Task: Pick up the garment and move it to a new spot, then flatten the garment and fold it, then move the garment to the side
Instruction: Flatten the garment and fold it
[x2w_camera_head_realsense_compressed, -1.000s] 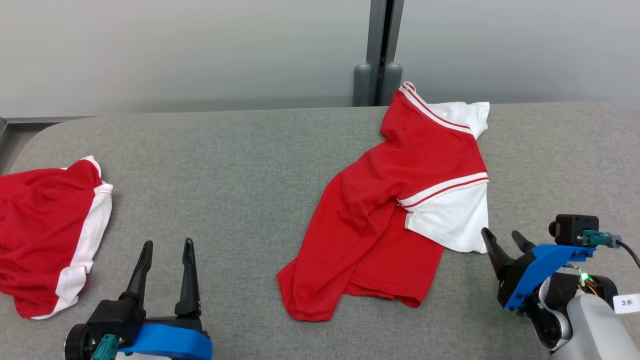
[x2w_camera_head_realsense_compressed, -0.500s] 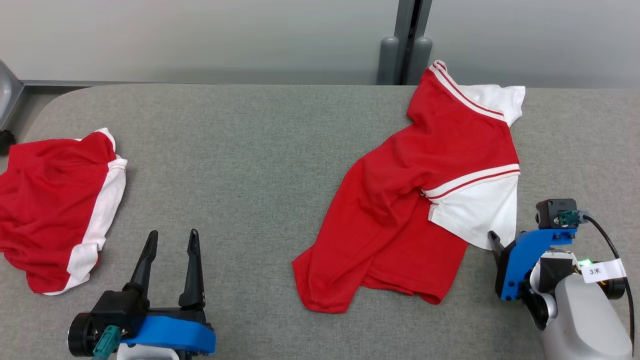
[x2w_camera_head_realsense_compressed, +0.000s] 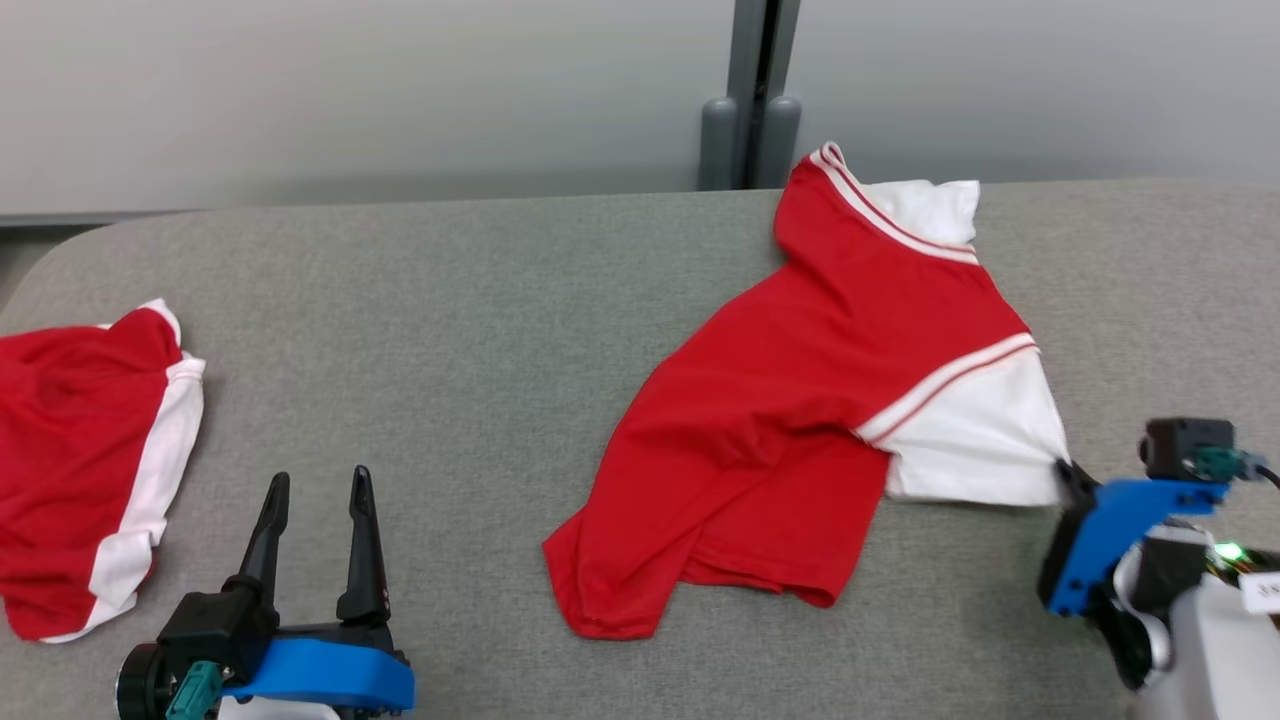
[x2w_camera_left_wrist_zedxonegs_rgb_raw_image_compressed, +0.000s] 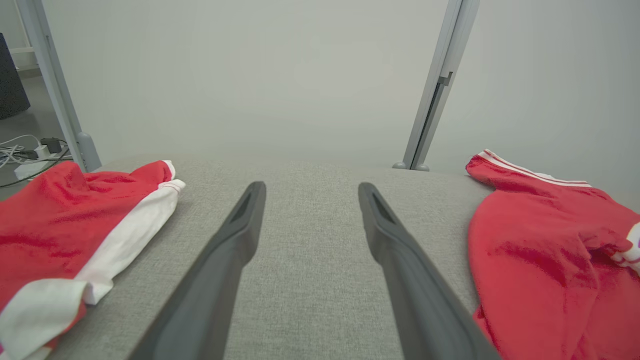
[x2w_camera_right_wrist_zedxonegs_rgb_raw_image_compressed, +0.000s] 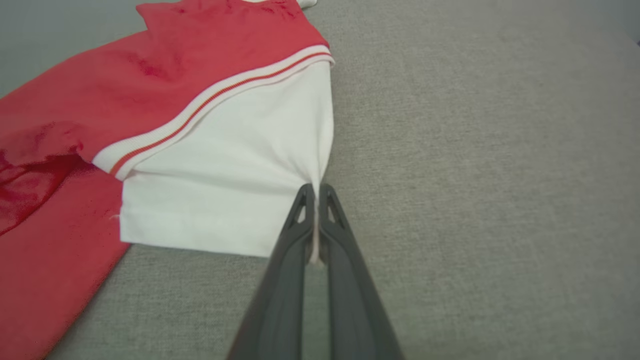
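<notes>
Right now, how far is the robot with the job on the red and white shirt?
Done: nothing finished yet. The shirt lies crumpled and unfolded on the grey table. In hand: the right gripper is shut on a corner of its white panel, and the fabric there is pulled taut. The left gripper is open over bare table. Left: lifting and moving it, flattening, folding, setting it aside.
</notes>
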